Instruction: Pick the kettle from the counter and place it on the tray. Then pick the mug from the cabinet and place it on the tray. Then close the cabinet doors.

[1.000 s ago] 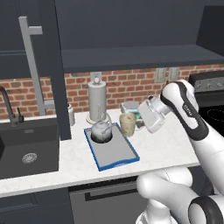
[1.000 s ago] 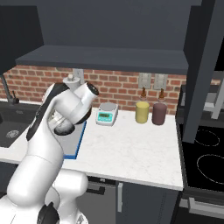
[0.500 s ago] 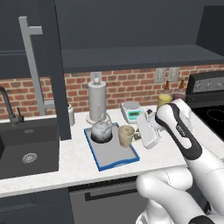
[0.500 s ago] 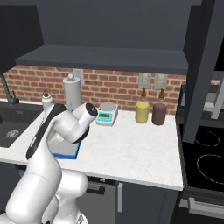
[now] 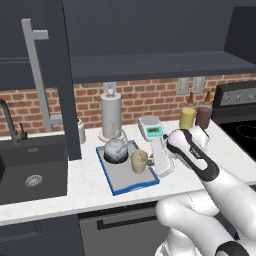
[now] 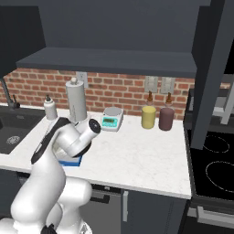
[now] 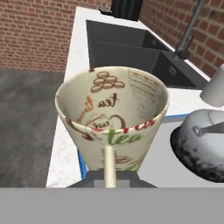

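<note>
The cream mug [image 5: 139, 161] with printed lettering stands upright at the right part of the blue-rimmed tray [image 5: 125, 186]. I cannot tell whether it touches the tray. My gripper [image 5: 150, 161] is shut on the mug's handle from the right. In the hand view the mug [image 7: 112, 117] looms right before the gripper [image 7: 110, 178], handle toward the camera. The grey kettle [image 5: 115, 149] sits on the tray's back left, just beside the mug, also seen as the kettle [image 7: 202, 144]. Both cabinet doors [image 5: 56, 75] stand open at the two sides of the cabinet [image 5: 150, 64].
A paper-towel roll [image 5: 111, 116] stands behind the tray, with a white scale [image 5: 151, 129] to its right. A yellow jar [image 5: 187, 118] and a dark jar [image 5: 203, 116] sit by the wall. The black sink [image 5: 31, 172] lies left; the stove [image 6: 215, 160] lies right.
The arm has carried the mug down and slightly left, from above the tray's right edge to low at the tray beside the kettle.
</note>
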Robot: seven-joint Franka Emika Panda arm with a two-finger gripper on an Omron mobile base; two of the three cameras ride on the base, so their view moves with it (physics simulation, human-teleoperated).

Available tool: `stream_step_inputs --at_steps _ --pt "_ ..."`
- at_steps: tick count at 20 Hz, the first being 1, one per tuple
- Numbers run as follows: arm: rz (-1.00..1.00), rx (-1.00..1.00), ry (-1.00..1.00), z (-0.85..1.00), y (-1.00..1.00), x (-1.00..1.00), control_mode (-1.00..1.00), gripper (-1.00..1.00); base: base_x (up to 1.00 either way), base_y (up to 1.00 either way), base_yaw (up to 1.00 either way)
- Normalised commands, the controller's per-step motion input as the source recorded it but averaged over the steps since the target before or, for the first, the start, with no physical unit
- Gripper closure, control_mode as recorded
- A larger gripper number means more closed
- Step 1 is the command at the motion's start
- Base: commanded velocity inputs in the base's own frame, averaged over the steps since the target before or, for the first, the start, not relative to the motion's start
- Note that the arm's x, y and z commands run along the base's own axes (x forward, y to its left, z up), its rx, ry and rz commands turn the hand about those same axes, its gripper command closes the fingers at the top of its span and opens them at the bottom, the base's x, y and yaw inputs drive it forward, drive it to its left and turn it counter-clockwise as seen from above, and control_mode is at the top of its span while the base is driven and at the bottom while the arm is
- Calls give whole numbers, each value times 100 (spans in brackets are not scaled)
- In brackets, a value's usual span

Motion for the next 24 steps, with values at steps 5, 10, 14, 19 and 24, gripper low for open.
stream_step_inputs --at_steps 5,10,14,19,24 --pt "0 0 0 -34 14 30 -100 100 0 0 0" --pt "0 0 0 -35 21 22 -100 100 0 0 0" --pt "0 0 0 -39 20 10 -100 100 0 0 0" --pt "0 0 0 -28 14 19 -100 100 0 0 0" --pt "0 0 0 -24 5 26 -100 100 0 0 0"
